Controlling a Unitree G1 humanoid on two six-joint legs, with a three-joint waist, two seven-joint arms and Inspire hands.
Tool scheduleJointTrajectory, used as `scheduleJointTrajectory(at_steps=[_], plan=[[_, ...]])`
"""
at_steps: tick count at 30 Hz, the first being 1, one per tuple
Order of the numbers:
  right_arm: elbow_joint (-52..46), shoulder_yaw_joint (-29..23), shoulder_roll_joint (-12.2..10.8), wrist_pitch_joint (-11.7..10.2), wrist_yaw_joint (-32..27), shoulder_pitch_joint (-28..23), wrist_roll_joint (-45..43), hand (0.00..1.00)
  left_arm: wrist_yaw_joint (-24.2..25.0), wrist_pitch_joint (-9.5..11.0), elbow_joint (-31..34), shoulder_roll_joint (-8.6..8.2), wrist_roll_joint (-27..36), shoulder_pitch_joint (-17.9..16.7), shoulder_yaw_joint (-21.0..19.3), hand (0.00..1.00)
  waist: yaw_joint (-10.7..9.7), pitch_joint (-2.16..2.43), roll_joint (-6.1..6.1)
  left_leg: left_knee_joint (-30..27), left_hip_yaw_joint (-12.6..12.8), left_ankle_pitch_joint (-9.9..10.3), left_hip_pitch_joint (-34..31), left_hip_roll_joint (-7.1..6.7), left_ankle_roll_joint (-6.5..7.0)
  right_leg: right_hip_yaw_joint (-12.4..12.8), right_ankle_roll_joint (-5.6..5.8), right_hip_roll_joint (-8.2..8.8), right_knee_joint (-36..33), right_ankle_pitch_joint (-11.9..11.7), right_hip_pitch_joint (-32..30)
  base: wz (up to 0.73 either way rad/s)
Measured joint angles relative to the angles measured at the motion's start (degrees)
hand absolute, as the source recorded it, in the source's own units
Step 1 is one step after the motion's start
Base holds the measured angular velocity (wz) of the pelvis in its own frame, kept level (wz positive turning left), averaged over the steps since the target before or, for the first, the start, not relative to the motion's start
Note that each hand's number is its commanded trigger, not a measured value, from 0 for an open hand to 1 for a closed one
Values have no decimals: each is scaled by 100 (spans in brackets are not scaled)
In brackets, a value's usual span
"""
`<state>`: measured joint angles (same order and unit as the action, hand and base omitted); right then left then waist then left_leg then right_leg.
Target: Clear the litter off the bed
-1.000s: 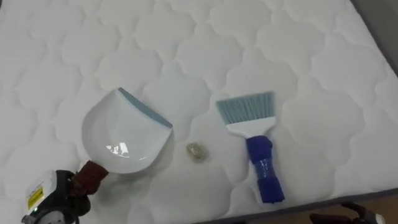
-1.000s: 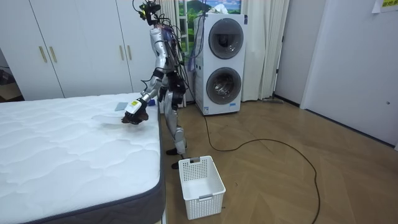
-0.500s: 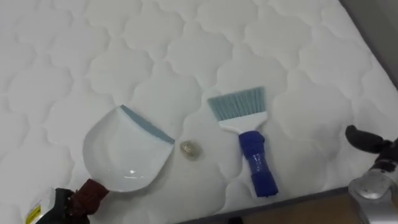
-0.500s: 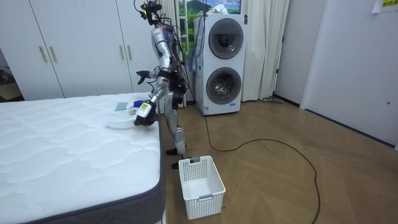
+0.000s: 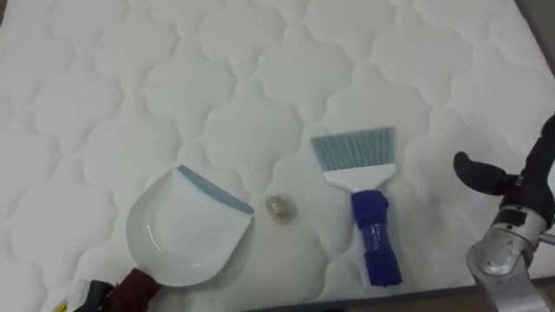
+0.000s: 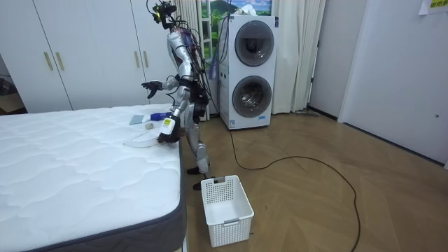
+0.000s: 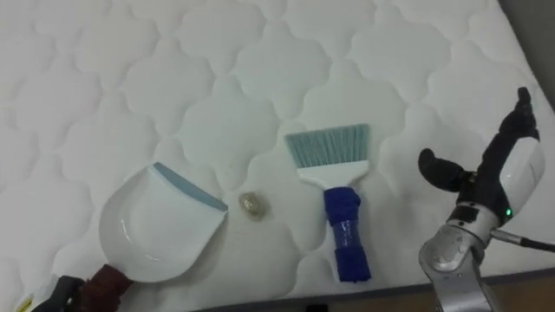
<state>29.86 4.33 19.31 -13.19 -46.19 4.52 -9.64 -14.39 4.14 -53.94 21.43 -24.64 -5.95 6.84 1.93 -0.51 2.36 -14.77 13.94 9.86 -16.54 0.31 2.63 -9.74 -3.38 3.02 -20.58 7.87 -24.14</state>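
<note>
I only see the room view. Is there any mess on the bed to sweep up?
Observer: Yes, one small pale scrap lies on the mattress, between the dustpan and the brush.
Operator: Is the robot holding the brush?
Observer: No. It lies flat with its bristles pointing away from the robot. The right hand is open beside it, not touching.
Operator: Which way does the dustpan face?
Observer: The left hand holds it with its blue-edged lip towards the scrap, a small gap between them.
</note>
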Motion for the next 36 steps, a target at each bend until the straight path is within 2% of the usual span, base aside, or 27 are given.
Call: scheduleJointTrajectory(at_steps=[9, 13, 19, 27, 36], plan=[[115, 489, 5, -8, 395, -3, 34, 0, 387, -10, -2, 1, -18, -2, 20, 100, 14, -12, 160, 36, -7, 9, -16, 6, 10, -57, 1, 12, -11, 2, -19, 2], [521, 827, -1, 15, 641, -25, 86, 0, 392, -24, -3, 1, -17, -9, 47, 100, 16, -13, 161, 27, -4, 8, -8, 11, 10, -60, 0, 10, -13, 1, 2, 0], [606, 908, -77, 18, 851, -31, 279, 0, 398, -67, 12, 1, -13, 1, 118, 100, -3, -19, 152, 23, -14, 8, 1, 3, 10, -58, 2, 21, -9, 2, 11, 0], [769, 1011, -158, 20, 1141, -130, 286, 0, 483, -116, 46, -8, 9, 47, 122, 100, 12, -67, 77, -14, -15, 8, -24, -11, 11, -60, 13, 43, -18, 26, -16, 0], [985, 1361, -276, 14, 1423, -117, 321, 0, 435, -128, 47, -37, 4, 160, 249, 100, 39, -70, 78, -70, -19, 8, -135, -19, 11, -128, 11, 89, -62, 29, -107, 3]])
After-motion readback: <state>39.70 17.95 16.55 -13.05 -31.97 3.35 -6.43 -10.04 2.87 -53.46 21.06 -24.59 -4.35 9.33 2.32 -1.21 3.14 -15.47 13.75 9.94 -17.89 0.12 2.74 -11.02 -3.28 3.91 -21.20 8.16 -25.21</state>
